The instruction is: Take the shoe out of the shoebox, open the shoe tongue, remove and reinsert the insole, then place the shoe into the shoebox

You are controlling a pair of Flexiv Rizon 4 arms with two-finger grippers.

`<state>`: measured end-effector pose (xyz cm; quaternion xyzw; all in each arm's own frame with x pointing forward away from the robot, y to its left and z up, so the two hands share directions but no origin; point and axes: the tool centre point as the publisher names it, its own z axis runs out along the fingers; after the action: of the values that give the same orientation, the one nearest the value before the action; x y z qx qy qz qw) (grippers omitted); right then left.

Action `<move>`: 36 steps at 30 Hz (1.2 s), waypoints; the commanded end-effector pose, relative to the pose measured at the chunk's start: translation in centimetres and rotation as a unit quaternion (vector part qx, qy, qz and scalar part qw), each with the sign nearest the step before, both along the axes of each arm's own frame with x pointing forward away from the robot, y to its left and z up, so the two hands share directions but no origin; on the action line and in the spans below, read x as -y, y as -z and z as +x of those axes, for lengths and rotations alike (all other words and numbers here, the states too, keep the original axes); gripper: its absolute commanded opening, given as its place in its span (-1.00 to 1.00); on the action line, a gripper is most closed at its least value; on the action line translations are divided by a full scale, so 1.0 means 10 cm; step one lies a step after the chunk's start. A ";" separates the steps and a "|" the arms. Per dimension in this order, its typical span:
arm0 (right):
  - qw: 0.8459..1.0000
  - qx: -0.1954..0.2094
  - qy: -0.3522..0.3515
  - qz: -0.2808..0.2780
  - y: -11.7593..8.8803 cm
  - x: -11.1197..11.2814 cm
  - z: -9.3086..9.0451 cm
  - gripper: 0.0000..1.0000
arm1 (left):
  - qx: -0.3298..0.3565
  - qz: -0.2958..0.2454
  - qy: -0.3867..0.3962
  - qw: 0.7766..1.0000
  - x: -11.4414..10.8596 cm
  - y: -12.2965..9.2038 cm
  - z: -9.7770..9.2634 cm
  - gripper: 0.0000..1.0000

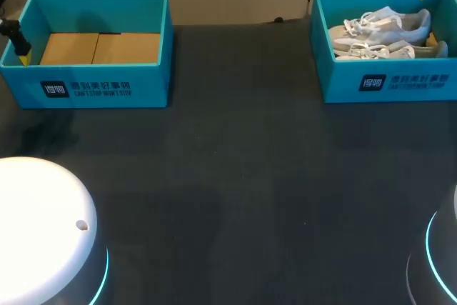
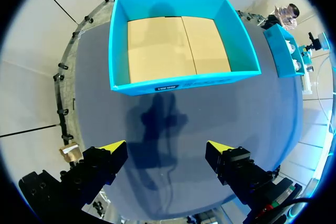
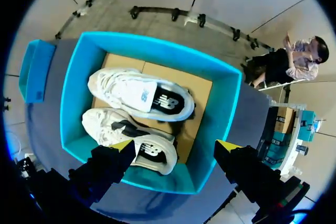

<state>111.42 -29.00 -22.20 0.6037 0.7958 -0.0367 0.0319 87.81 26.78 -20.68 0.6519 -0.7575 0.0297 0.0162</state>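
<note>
Right shoebox [image 1: 385, 85] holds two shoes [image 1: 382, 32]; left shoebox [image 1: 86, 89] shows cardboard floor [image 1: 100, 48]; left claw [image 2: 167, 147], right claw [image 3: 176, 145] wide.

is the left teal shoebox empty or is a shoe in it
Empty: the left teal cardboard shoebox shows only its bare tan floor; both white shoes lie in the right teal shoebox.

Before me the dark table [image 1: 235, 176] fills most of the frame, and in its upper left stands a blue box [image 1: 151, 80], open at the top, with white print on its near wall and a floor of two tan cardboard flaps [image 1: 100, 48] lying flat side by side.
</note>
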 end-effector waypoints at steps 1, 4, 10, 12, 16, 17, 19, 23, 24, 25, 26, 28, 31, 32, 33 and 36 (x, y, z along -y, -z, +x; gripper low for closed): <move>1.000 0.009 0.009 -0.002 -0.04 0.00 -0.14 1.00 | 0.001 0.001 0.000 1.000 0.00 0.00 -0.01 1.00; 1.000 0.011 0.021 -0.006 -0.09 -0.04 -0.22 1.00 | 0.001 0.001 0.000 1.000 0.00 0.00 -0.01 1.00; 0.999 0.016 0.046 -0.008 -0.12 -0.18 -0.42 1.00 | 0.001 0.001 0.000 1.000 0.00 0.00 -0.01 1.00; 0.998 0.017 0.055 -0.006 -0.13 -0.23 -0.49 1.00 | 0.001 0.001 0.000 1.000 0.00 0.00 -0.01 1.00; 0.997 0.015 0.075 -0.002 -0.13 -0.33 -0.65 1.00 | 0.001 0.001 0.000 1.000 0.00 0.00 -0.01 1.00; 0.997 0.015 0.080 0.000 -0.13 -0.35 -0.69 1.00 | 0.001 0.001 0.000 1.000 0.00 0.00 -0.01 1.00; 0.996 0.016 0.088 0.006 -0.13 -0.41 -0.78 1.00 | 0.001 0.001 0.000 1.000 0.00 0.00 -0.01 1.00; 0.995 0.016 0.099 0.006 -0.13 -0.55 -0.93 1.00 | 0.001 0.001 0.000 1.000 0.00 0.00 -0.01 1.00; 0.995 0.016 0.101 0.005 -0.13 -0.58 -0.96 1.00 | 0.001 0.001 0.000 1.000 0.00 0.00 -0.01 1.00; 0.994 0.018 0.104 0.007 -0.13 -0.60 -0.99 1.00 | 0.001 0.001 0.000 1.000 0.00 0.00 -0.01 1.00; 0.994 0.019 0.106 0.010 -0.13 -0.62 -1.01 1.00 | 0.001 0.001 0.000 1.000 0.00 0.00 -0.01 1.00; 0.993 0.021 0.113 0.013 -0.13 -0.66 -1.06 1.00 | 0.001 0.001 0.000 1.000 0.00 0.00 -0.01 1.00; 0.992 0.025 0.120 0.019 -0.13 -0.71 -1.13 1.00 | 0.001 0.001 0.000 1.000 0.00 0.00 -0.01 1.00; 0.992 0.027 0.121 0.023 -0.13 -0.72 -1.16 1.00 | 0.001 0.001 0.000 1.000 0.00 0.00 -0.01 1.00; 0.992 0.028 0.122 0.024 -0.13 -0.74 -1.19 1.00 | 0.001 0.001 0.000 1.000 0.00 0.00 -0.01 1.00; 0.991 0.035 0.128 0.031 -0.15 -0.80 -1.29 1.00 | 0.001 0.001 0.000 1.000 0.00 0.00 -0.01 1.00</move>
<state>99.77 -21.09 -20.82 0.7009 0.7129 -0.0197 0.0112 87.81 26.78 -20.68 0.6519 -0.7576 0.0297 0.0163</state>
